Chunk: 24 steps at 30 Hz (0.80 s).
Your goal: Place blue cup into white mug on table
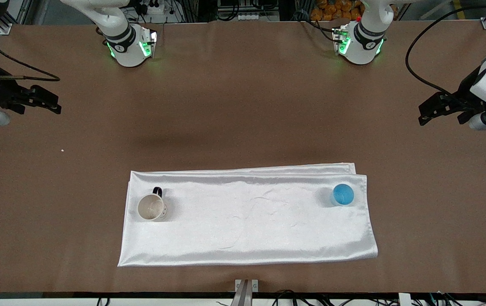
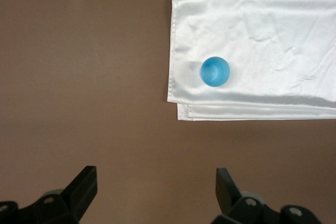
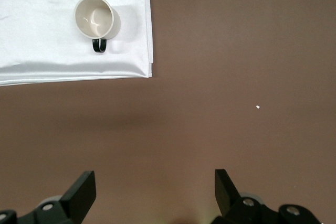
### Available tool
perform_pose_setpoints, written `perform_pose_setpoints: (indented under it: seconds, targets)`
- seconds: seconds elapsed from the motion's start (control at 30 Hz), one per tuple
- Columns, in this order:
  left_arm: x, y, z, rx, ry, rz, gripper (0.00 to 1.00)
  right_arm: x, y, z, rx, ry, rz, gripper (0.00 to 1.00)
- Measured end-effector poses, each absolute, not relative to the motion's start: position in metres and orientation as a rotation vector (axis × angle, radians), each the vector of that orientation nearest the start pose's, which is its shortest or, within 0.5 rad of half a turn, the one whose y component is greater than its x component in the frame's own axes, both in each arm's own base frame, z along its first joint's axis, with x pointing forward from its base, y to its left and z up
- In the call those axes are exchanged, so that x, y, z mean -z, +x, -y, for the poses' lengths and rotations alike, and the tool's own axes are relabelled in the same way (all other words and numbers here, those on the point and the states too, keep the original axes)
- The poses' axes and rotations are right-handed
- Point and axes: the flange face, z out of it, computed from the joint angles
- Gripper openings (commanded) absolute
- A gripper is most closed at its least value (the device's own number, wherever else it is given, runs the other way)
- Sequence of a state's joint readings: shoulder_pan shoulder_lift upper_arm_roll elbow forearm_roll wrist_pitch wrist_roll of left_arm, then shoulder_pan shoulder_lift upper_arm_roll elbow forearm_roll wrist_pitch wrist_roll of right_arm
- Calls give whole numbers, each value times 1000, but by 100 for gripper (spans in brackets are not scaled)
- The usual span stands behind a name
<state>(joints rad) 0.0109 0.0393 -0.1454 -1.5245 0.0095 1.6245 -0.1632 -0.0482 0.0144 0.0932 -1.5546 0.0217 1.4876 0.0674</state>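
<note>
The blue cup (image 1: 343, 194) stands upright on the white cloth (image 1: 247, 221) near the cloth's corner at the left arm's end; it also shows in the left wrist view (image 2: 215, 71). The white mug (image 1: 152, 207) with a black handle stands upright on the cloth's end toward the right arm; the right wrist view shows the mug (image 3: 94, 18) too. My left gripper (image 1: 428, 114) (image 2: 156, 182) is open and empty over bare table (image 1: 243, 106) at the left arm's end. My right gripper (image 1: 54, 104) (image 3: 155, 184) is open and empty over bare table at the right arm's end.
The cloth (image 2: 262, 51) (image 3: 58, 45) lies flat, nearer to the front camera than both arm bases. A tiny white speck (image 1: 62, 150) (image 3: 258, 107) lies on the table near the right gripper. A metal bracket (image 1: 246, 289) sits at the table's front edge.
</note>
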Motion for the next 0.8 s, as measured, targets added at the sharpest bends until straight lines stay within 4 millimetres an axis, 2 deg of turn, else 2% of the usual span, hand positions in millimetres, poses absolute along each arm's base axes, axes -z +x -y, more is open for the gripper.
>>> perform_pose_setpoints:
  seconds: [0.57,0.67,0.8]
  targets:
    - [-628,568,73,93,-3145,47,100,-614,550,-27,-139,-3120,-32,100]
    - [-627,569,73,89,-3145,48,100,-604,553,-30,-152,-3119,-24,100]
    - [-626,570,72,85,-3145,50,100,-574,563,-42,-153,-3118,7,100]
